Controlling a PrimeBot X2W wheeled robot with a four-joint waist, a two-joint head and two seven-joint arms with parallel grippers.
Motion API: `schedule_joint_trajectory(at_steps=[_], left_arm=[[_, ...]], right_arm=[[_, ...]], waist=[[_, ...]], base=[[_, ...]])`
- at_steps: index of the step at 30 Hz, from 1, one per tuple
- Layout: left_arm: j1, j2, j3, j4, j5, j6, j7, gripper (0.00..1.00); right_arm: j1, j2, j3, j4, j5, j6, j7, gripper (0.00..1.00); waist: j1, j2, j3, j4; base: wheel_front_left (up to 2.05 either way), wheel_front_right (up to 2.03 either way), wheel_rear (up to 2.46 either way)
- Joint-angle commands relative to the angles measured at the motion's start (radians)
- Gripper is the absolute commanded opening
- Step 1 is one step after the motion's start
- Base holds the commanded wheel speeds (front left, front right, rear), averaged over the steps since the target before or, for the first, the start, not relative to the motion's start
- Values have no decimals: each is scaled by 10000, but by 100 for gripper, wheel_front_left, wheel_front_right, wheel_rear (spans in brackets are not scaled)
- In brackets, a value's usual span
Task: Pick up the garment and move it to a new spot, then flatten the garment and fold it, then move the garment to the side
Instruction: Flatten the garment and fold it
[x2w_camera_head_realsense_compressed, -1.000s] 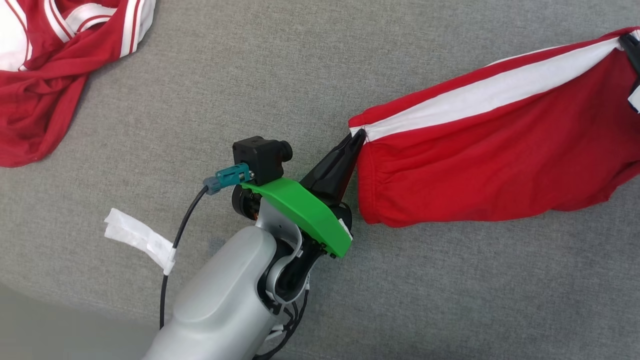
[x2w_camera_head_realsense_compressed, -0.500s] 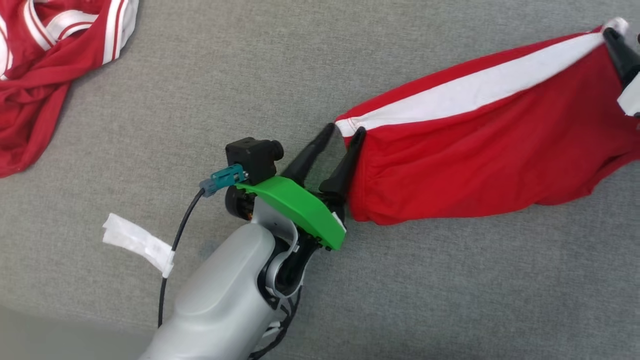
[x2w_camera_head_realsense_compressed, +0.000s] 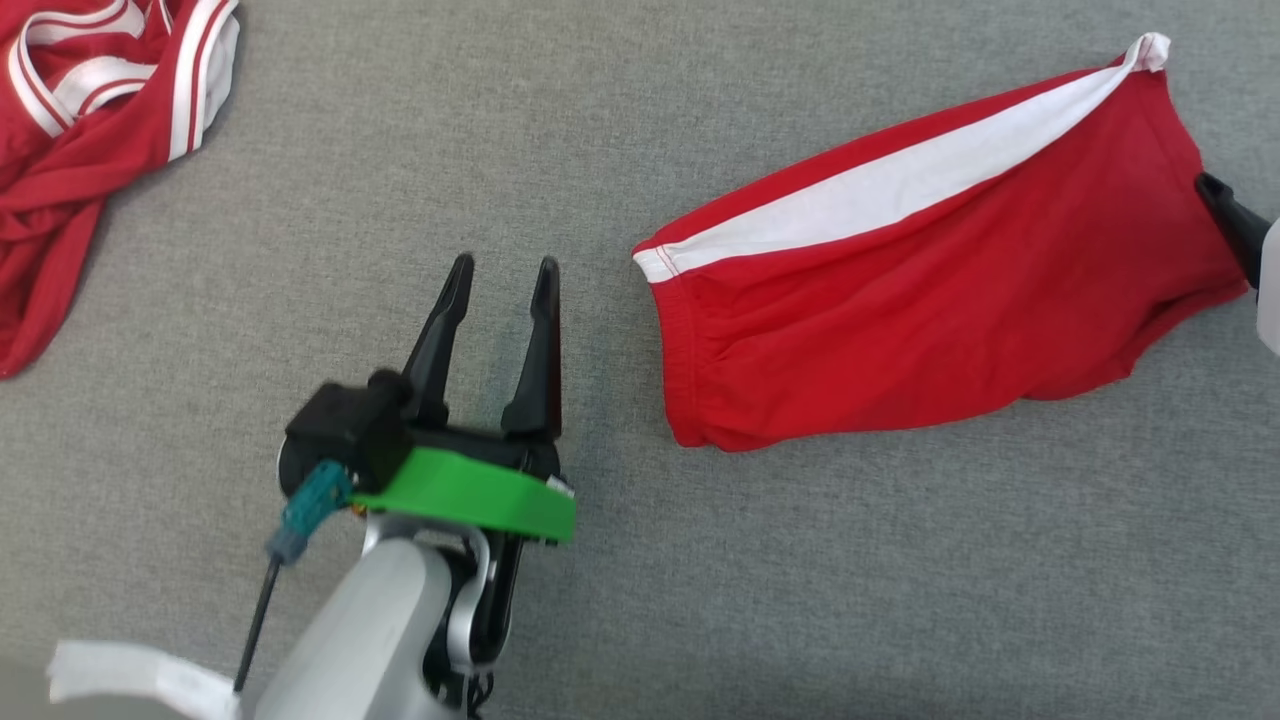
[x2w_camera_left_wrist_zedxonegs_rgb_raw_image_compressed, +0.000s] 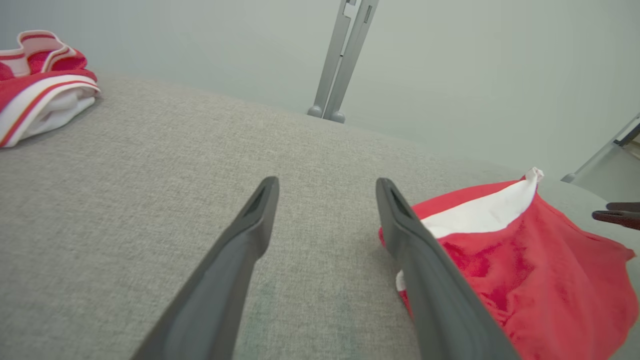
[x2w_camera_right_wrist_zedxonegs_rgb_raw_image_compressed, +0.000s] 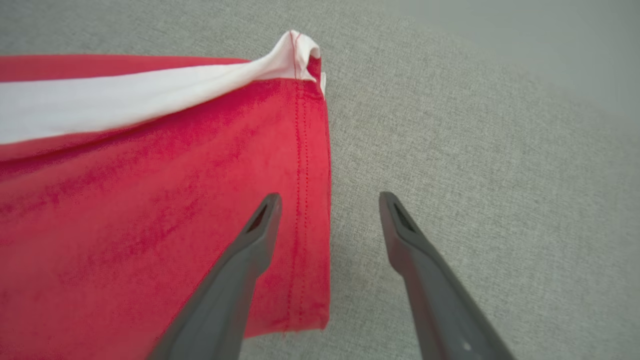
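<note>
The left gripper's (x2w_camera_head_realsense_compressed: 505, 262) jaws stand spread with nothing between them, pointing up the head view over bare grey woven tabletop (x2w_camera_head_realsense_compressed: 700, 100). In its own wrist view the left gripper (x2w_camera_left_wrist_zedxonegs_rgb_raw_image_compressed: 327, 181) frames bare grey weave, and the red fabric garment with a broad white stripe (x2w_camera_left_wrist_zedxonegs_rgb_raw_image_compressed: 525, 280) lies just past its right finger. The right gripper's (x2w_camera_right_wrist_zedxonegs_rgb_raw_image_compressed: 330, 196) jaws are spread too: one finger lies over the garment's (x2w_camera_right_wrist_zedxonegs_rgb_raw_image_compressed: 150, 200) stitched red hem, the other over bare weave, and the hem's edge runs through the gap. Whether that finger touches the cloth, I cannot tell.

In the head view the garment (x2w_camera_head_realsense_compressed: 950, 290) lies stretched out and mostly flat on the right half of the tabletop, its gathered end near the left gripper but apart from it, its white-tipped far corner toward the upper right. A dark finger of the right gripper (x2w_camera_head_realsense_compressed: 1230, 215) shows at that end.

A green plastic bracket (x2w_camera_head_realsense_compressed: 470, 495) sits behind the left jaws. A bunched red-and-white striped cloth (x2w_camera_head_realsense_compressed: 80, 130) lies at the upper left, well apart.
</note>
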Motion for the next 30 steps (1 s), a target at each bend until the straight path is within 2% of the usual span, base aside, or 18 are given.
schedule_joint_trajectory(at_steps=[1,7,11,12,13,19,23,30], left_arm=[[451,-60,170,-133,398,-31,3,100],[1508,-744,1064,-387,1373,-603,0,100],[1933,-999,1519,-300,1876,-1086,-2,100],[2066,-1029,1643,-269,1941,-1197,-1,100],[2212,-1058,1778,-232,2043,-1287,-1,100],[3143,-1119,2408,62,2475,-1808,-2,100],[3749,-1126,2704,249,2675,-2131,-4,100],[4276,-1129,2872,356,2676,-2389,-3,100]], right_arm=[[104,2,25,89,-78,-2,81,100],[-192,240,169,1020,-599,-2,371,100],[36,796,265,1956,-265,6,647,100],[134,945,259,2131,-138,20,608,32],[251,1074,189,2261,30,32,546,0],[889,1473,-772,2781,979,0,-74,0],[1214,1427,-1581,2902,1520,-11,-473,0],[1636,1226,-3265,3179,1550,-6,-1205,0]], waist=[[0,0,269,213],[0,0,562,664],[0,0,344,770],[0,0,224,741],[0,0,94,681],[0,0,-931,-21],[0,0,-1577,-462],[0,0,-2009,-553]], base=[[0,0,0],[0,0,0],[0,0,0],[0,0,0],[0,0,0],[0,0,0],[0,0,0],[0,0,0]])
